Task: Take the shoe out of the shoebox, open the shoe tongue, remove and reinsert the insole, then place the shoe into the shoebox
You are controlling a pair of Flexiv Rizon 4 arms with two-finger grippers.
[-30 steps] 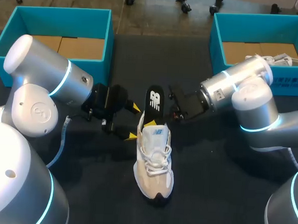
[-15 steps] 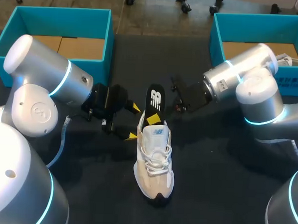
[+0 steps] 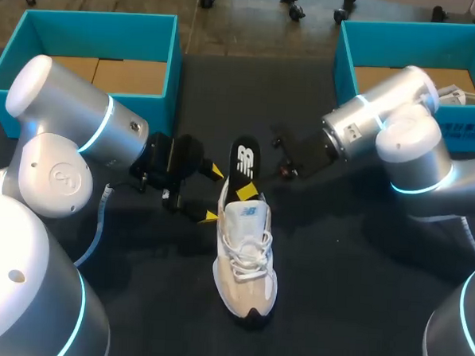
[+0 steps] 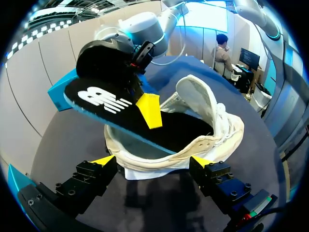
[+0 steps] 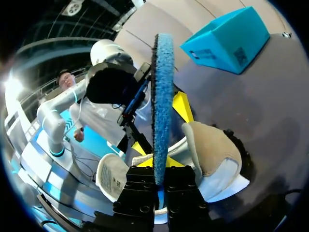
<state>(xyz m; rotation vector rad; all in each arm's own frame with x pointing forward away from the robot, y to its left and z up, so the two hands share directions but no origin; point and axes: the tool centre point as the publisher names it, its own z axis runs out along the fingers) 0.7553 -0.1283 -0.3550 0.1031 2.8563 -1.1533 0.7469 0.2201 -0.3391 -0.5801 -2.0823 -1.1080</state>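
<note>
— While the shoe [image 3: 246, 254] lies mid-frame on the surface [image 3: 351, 296], where's the insole [image 3: 244, 158]?
— Half in at the heel, slanting toward the upper middle; the right gripper [image 5: 158, 169] has its fingers clamped on it.
— And the left gripper [image 3: 213, 194]?
— Fingers apart, both on the left side of the heel, just left of centre.
</note>
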